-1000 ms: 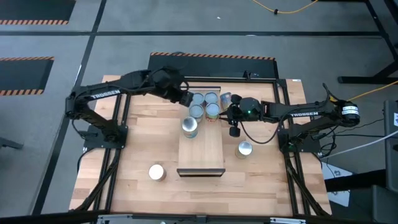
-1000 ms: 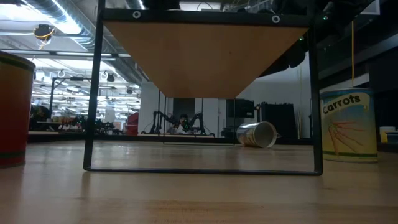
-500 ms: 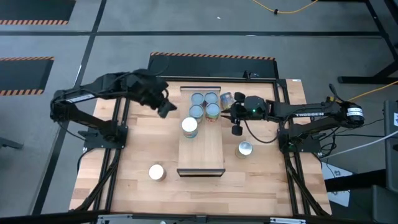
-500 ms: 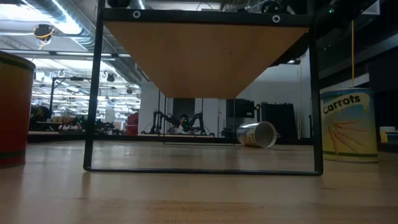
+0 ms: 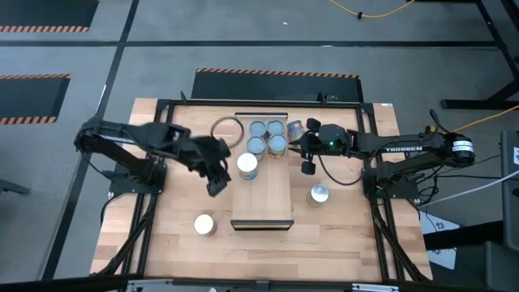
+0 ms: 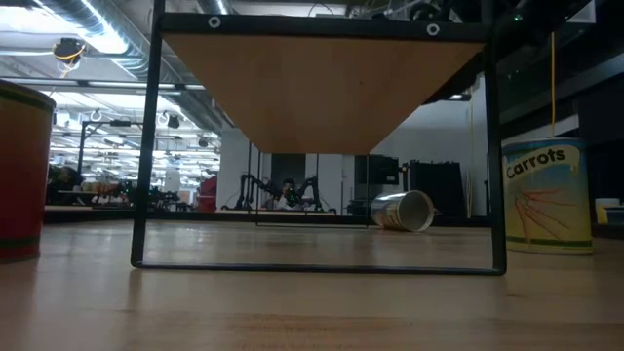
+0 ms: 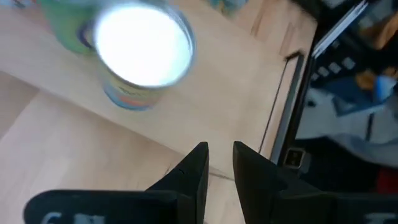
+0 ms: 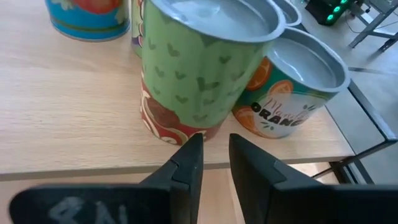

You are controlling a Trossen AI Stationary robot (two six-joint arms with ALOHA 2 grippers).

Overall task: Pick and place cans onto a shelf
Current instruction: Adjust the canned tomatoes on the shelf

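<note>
The shelf (image 5: 263,199) is a raised light-wood board (image 6: 312,88) on a black frame. Several cans stand at its far end (image 5: 268,136), and one white-topped can (image 5: 247,165) (image 7: 142,46) stands nearer the middle. My left gripper (image 5: 217,186) (image 7: 219,155) hovers left of the shelf beside that can, its fingers a narrow gap apart and empty. My right gripper (image 5: 298,149) (image 8: 214,146) points at the shelf's right edge, just short of a green can (image 8: 205,68). It is narrowly open, with nothing between its fingers. An orange-labelled can (image 8: 292,93) stands behind the green one.
On the table a Carrots can (image 5: 319,195) (image 6: 546,195) stands right of the shelf and a red-walled can (image 5: 203,225) (image 6: 19,175) stands near left. One can (image 5: 294,128) (image 6: 403,210) lies on its side by the shelf's far right. A thin cable loop on my left arm hangs in the air left of the shelf.
My left gripper has swung away from the cans at the shelf's far end, going left and then toward the table's near edge, rolling as it went. It now hangs beside the shelf's left side. No can has moved.
</note>
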